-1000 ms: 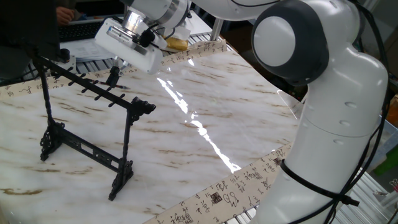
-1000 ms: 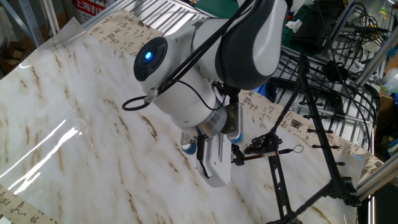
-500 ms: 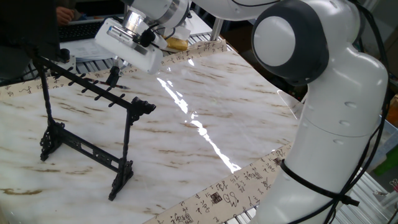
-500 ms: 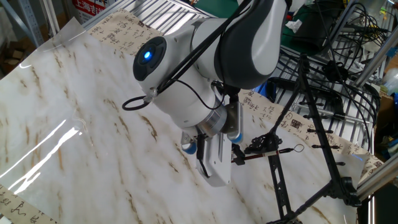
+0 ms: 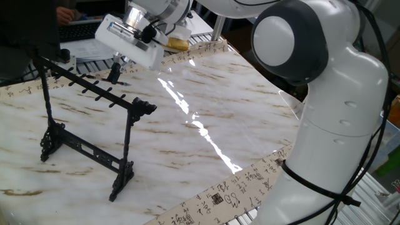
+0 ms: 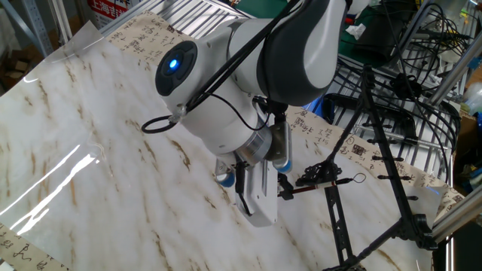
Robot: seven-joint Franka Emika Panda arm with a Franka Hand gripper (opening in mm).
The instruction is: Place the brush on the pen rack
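The black pen rack (image 5: 94, 92) stands on the marble table at the left, its long pegged top bar running from back left to front right. My gripper (image 5: 114, 77) hangs just behind that top bar, near its right half, with its dark fingers close together. In the other fixed view my gripper (image 6: 280, 193) is shut on the brush (image 6: 324, 187), a thin dark stick held roughly level. Its small loop (image 6: 360, 180) points away from me, beside the rack's ornate bar end (image 6: 310, 179) and upright (image 6: 336, 220).
My arm's big white body (image 5: 337, 125) fills the right side. Calligraphy paper strips (image 5: 237, 187) edge the marble sheet. A yellow object (image 5: 178, 44) and metal rollers lie at the back. Black tripod legs and cables (image 6: 399, 150) crowd the area behind the rack.
My gripper has risen slightly and shifted a little away from the rack's top bar, with the brush still in it. The rack has not moved.
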